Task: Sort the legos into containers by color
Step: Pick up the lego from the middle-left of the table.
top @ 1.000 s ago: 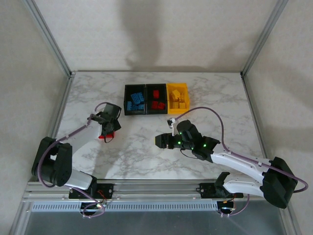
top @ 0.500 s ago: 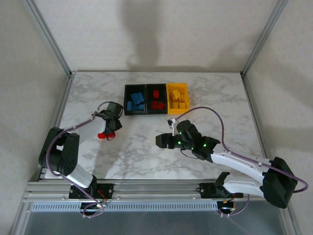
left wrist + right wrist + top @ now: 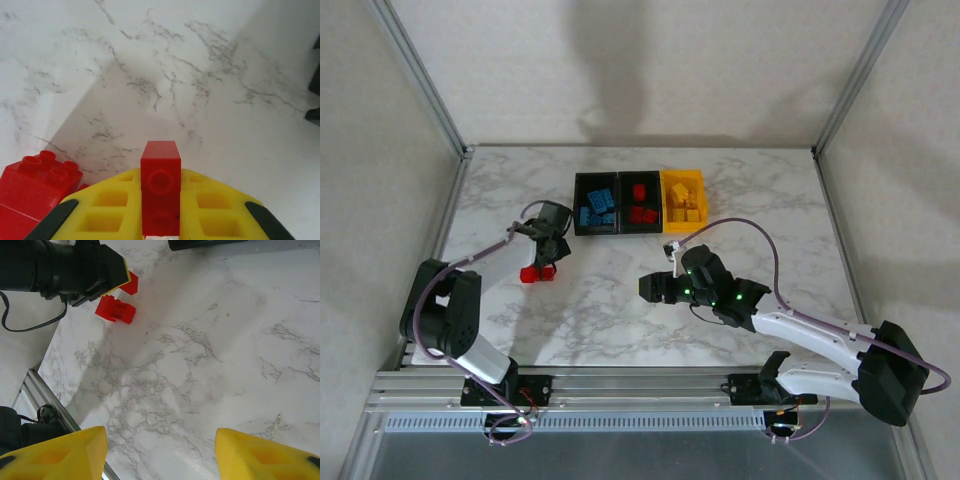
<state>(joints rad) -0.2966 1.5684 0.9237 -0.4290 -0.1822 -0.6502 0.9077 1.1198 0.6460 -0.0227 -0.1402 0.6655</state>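
Observation:
My left gripper [image 3: 549,262] is shut on a small red lego [image 3: 160,186], pinched upright between its yellow fingers [image 3: 107,207] just above the marble table. A second red lego [image 3: 35,182] lies on the table close beside it [image 3: 529,273] [image 3: 116,309]. Three containers stand in a row at the back: a black bin [image 3: 596,203] with blue legos, a black bin [image 3: 640,203] with red legos and a yellow bin [image 3: 683,197] with yellow legos. My right gripper [image 3: 650,288] [image 3: 160,450] hovers open over bare table at mid-table, holding nothing.
The marble table [image 3: 760,200] is framed by metal posts and walls. The left arm's black wrist and cable [image 3: 60,270] sit near the loose red lego. Bare marble lies between the two grippers and in front of the bins.
My left gripper has drawn back a little toward the bins with the red lego in it, uncovering the other red lego on the table. The right arm has stayed still.

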